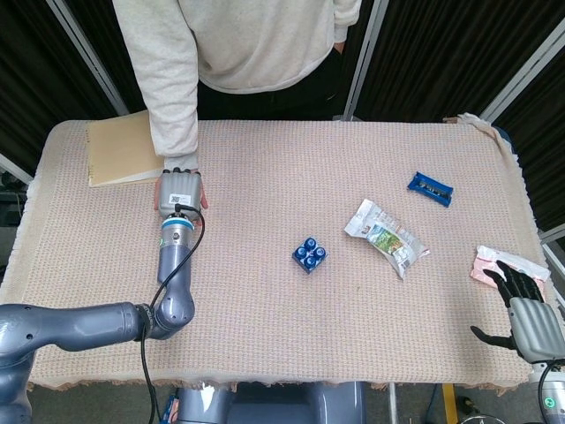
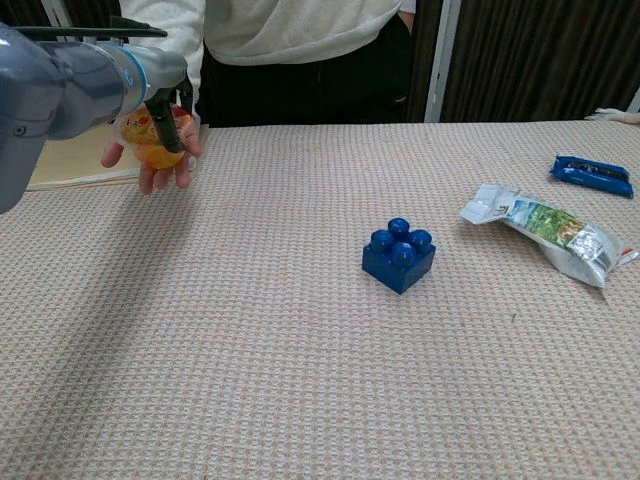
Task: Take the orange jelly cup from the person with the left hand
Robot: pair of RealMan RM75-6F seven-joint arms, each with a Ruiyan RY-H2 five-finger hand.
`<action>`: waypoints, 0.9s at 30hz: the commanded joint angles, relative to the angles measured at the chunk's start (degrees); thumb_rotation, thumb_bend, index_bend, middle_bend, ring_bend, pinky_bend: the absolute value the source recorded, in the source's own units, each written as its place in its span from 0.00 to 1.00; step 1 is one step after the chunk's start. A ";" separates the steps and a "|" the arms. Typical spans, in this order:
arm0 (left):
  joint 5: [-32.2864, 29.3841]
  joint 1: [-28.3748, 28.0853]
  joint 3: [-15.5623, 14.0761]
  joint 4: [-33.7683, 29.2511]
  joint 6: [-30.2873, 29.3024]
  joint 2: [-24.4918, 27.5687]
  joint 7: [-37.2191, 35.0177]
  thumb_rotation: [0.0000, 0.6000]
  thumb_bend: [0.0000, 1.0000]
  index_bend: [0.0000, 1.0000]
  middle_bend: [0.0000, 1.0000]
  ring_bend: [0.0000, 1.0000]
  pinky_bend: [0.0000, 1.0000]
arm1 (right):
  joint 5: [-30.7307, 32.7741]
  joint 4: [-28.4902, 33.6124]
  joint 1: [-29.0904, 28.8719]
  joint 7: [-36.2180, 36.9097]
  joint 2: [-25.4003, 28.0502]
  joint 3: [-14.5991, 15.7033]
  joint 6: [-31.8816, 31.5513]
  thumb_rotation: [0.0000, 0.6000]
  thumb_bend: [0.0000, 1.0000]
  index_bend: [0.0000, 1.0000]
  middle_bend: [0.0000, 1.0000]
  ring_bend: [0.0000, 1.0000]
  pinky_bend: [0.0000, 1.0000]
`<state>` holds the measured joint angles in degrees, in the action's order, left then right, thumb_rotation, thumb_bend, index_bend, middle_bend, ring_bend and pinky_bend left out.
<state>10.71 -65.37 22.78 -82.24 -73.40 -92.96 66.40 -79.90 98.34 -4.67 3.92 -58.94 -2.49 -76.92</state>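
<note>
The orange jelly cup (image 2: 143,141) rests in the person's upturned palm (image 2: 162,174) above the table's far left. My left hand (image 1: 179,187) lies over the cup from above and hides it in the head view. In the chest view my left hand's dark fingers (image 2: 167,124) curl down across the front of the cup and grip it while the person's palm still supports it. My right hand (image 1: 523,309) hangs at the table's near right corner, fingers spread, holding nothing.
A tan notebook (image 1: 119,157) lies behind the left hand. A blue brick (image 1: 309,255) sits mid-table, with a snack packet (image 1: 386,237) and a blue wrapper (image 1: 430,187) to its right. A pink packet (image 1: 488,265) lies by the right hand.
</note>
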 commanded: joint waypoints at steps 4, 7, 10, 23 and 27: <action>4.93 1.67 -2.12 -1.68 -0.79 0.80 -2.71 1.00 0.65 0.80 0.57 0.52 0.57 | -0.03 -0.08 0.12 -0.17 -0.07 -0.04 -0.31 1.00 0.07 0.13 0.00 0.00 0.00; 6.19 2.68 -2.07 -4.86 -1.25 2.48 -3.99 1.00 0.65 0.80 0.57 0.52 0.57 | 0.01 -0.10 0.13 -0.21 -0.09 -0.05 -0.32 1.00 0.07 0.13 0.00 0.00 0.00; 7.63 3.95 -1.79 -10.18 -2.11 5.15 -5.41 1.00 0.65 0.80 0.57 0.52 0.57 | 0.05 -0.10 0.16 -0.30 -0.11 -0.09 -0.40 1.00 0.07 0.13 0.00 0.00 0.00; 25.31 18.06 -11.35 -43.00 -6.45 23.80 -16.32 1.00 0.65 0.80 0.57 0.52 0.57 | 0.44 0.09 0.67 -0.86 -0.04 -0.33 -1.39 1.00 0.07 0.13 0.00 0.00 0.00; 34.85 24.03 -18.96 -46.73 -6.65 26.60 -20.85 1.00 0.65 0.80 0.57 0.52 0.56 | 0.18 0.51 0.93 -1.28 -0.08 -0.27 -1.96 1.00 0.07 0.13 0.00 0.00 0.00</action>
<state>37.43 -47.47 10.72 -124.44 -79.06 -70.59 50.51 -79.69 98.83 -3.77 2.66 -59.01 -2.78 -78.86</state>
